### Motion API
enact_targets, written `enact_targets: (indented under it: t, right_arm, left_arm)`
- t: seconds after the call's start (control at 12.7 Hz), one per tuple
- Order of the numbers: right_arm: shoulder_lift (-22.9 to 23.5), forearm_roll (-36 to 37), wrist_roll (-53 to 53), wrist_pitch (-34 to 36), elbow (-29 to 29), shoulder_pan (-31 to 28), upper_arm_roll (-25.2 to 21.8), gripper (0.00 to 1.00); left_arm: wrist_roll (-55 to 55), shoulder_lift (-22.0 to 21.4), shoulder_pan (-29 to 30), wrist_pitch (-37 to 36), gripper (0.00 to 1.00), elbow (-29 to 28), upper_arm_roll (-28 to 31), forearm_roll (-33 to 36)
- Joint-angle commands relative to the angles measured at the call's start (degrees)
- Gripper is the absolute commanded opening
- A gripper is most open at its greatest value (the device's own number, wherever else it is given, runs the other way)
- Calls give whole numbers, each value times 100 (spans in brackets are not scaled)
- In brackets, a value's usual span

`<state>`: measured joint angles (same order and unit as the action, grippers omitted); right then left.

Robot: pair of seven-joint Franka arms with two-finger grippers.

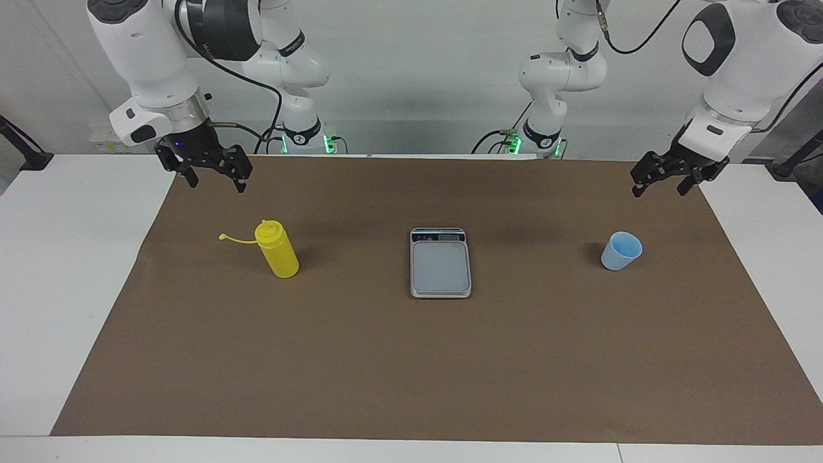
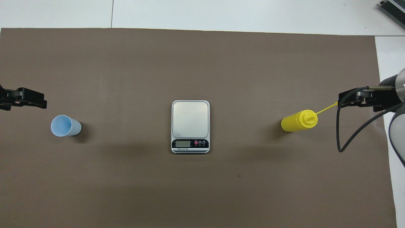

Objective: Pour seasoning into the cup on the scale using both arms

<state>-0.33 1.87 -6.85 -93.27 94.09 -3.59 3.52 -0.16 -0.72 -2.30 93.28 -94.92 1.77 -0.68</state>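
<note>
The yellow seasoning bottle (image 1: 278, 251) (image 2: 298, 121) stands on the brown mat toward the right arm's end, its cap strap hanging loose to one side. The light-blue cup (image 1: 621, 251) (image 2: 65, 126) stands upright toward the left arm's end. The silver-grey scale (image 1: 440, 263) (image 2: 190, 119) lies in the middle between them with nothing on its plate, its display end toward the robots. My right gripper (image 1: 215, 178) (image 2: 342, 101) is open and empty, raised over the mat beside the bottle. My left gripper (image 1: 659, 185) (image 2: 40, 102) is open and empty, raised over the mat beside the cup.
The brown mat (image 1: 411, 373) covers most of the white table (image 1: 71, 270). Black stands sit at both ends of the table (image 1: 29, 154) (image 1: 794, 161). A dark device lies at a corner of the table farthest from the robots (image 2: 394, 9).
</note>
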Motion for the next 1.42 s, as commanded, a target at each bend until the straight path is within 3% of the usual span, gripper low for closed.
enact_targets:
  t: [0.0,0.63,0.87,1.18,1.34]
  right_arm:
    - [-134,24,157,-95,154,-81,17,100]
    - [-134,24,157,-95,154,-81,26,100]
    - [-134,24,157,-86,154,-81,17,100]
    - [-134,24,157,-77,154,-81,17,100]
    - [-134,24,157,-77,154,-81,17,100]
  left_arm:
    - [-19,-174,-16,23,100,-202,34,-64]
    - [7,-279,36,330,100,-579,43,-64]
    - [225,-253,193,961,100,-1079,51,-64]
    - [561,45,344,1472,100,-1308,51,-72]
    - [561,20,344,2375,100,-1974,43,-81]
